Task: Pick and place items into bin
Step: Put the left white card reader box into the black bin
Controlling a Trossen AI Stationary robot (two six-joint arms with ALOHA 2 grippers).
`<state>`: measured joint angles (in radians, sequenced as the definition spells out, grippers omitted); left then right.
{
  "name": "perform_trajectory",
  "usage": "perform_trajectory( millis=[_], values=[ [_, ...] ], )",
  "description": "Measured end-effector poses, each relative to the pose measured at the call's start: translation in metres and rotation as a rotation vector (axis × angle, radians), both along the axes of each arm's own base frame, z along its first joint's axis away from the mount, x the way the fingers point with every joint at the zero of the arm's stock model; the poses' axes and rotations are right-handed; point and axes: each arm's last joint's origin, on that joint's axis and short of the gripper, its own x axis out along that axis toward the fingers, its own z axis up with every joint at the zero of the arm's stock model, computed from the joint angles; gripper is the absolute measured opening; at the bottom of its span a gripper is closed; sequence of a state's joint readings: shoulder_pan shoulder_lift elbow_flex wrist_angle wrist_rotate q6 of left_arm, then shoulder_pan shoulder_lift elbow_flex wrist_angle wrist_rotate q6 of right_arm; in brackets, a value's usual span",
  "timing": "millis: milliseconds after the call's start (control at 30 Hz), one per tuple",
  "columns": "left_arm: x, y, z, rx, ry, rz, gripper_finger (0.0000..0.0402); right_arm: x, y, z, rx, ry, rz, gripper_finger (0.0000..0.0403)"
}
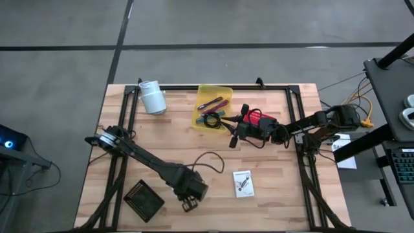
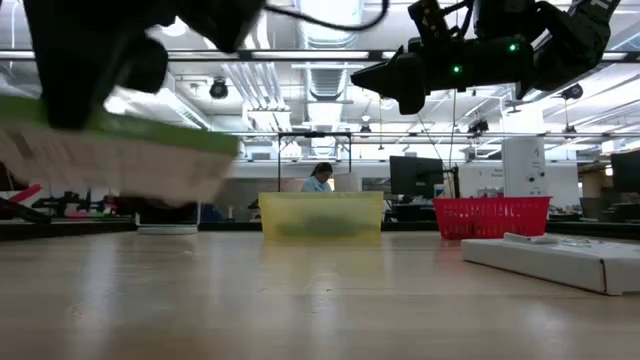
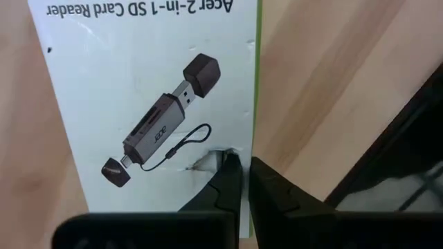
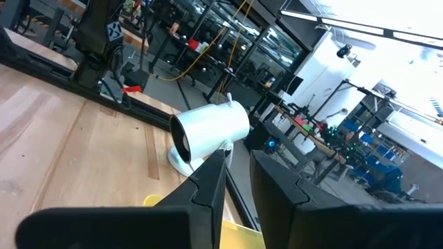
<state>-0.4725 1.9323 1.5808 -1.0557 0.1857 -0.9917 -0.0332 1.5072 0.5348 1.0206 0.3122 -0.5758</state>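
Note:
My left gripper (image 1: 189, 204) is near the table's front edge, pointing down and shut on a white card (image 3: 159, 104) printed with an SD card reader. In the low view this card (image 2: 110, 150) hangs tilted above the table. A second white card (image 1: 243, 183) lies flat to the right. The yellow bin (image 1: 223, 90) stands at the far middle and holds a magenta stick (image 1: 212, 102) and a black cable (image 1: 210, 120). My right gripper (image 1: 231, 140) hovers near the bin, level and open, with nothing between its fingers (image 4: 211, 176). My left gripper pinches the card at its green-trimmed long edge (image 3: 243, 149), one finger (image 3: 228, 183) on the printed face and the other on the back. The cardboard is dented beside the fingertip (image 3: 208, 160). The fingers come from above. The card is lifted clear of the table.
A black square object (image 1: 143, 199) lies left of my left gripper. A white lamp-like device stands on its base at the far left. A red basket (image 1: 259, 118) stands right of the bin, under my right arm. Black rails frame the tabletop.

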Motion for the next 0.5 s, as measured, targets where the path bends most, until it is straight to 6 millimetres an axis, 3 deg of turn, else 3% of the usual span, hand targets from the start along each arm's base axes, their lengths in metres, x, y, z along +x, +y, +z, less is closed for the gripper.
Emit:
perform_trajectory(
  millis=[100,300,500],
  values=[
    [-0.005,0.003,0.02,0.035,0.073,0.02,0.0,0.0,0.0,0.0,0.0,0.0,0.0,0.0057],
    [-0.021,-0.001,0.047,0.076,0.249,0.32,0.0,0.0,0.0,0.0,0.0,0.0,0.0,0.0057],
    [-0.03,-0.019,0.053,0.006,0.352,0.662,0.0,0.0,0.0,0.0,0.0,0.001,0.0,0.0057]
  ],
)
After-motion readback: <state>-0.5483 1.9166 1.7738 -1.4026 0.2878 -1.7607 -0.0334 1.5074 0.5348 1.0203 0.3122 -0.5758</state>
